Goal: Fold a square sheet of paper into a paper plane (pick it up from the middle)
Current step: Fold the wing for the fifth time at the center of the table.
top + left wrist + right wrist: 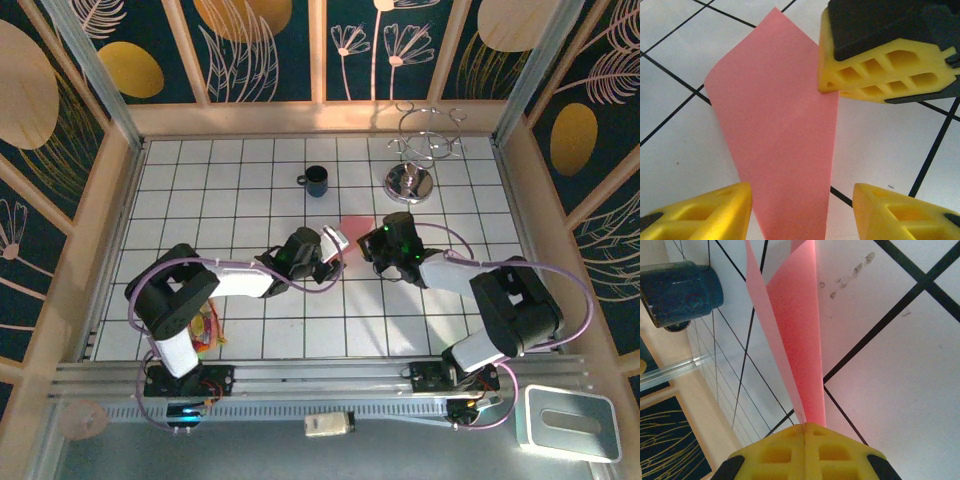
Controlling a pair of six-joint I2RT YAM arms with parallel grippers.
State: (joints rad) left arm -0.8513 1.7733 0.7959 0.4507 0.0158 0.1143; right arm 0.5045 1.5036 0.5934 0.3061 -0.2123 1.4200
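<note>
We had right gripper (805, 426) clenched on an edge of the paper plane (775, 130), mid-table between both arms. Left gripper (802, 202) straddled it, jaws apart, gripping nothing. We judged left should close squarely on the crease, no dragging.

The left black-and-white arm (240, 280) reaches from the near edge toward mid-table, its yellow-fingered left gripper (802, 191) pointing right with jaws apart, while the right black-and-white arm (462, 276) comes in opposite, its yellow-fingered right gripper (805, 430) pinched closed on the pink-red paper plane (795, 330).
</note>
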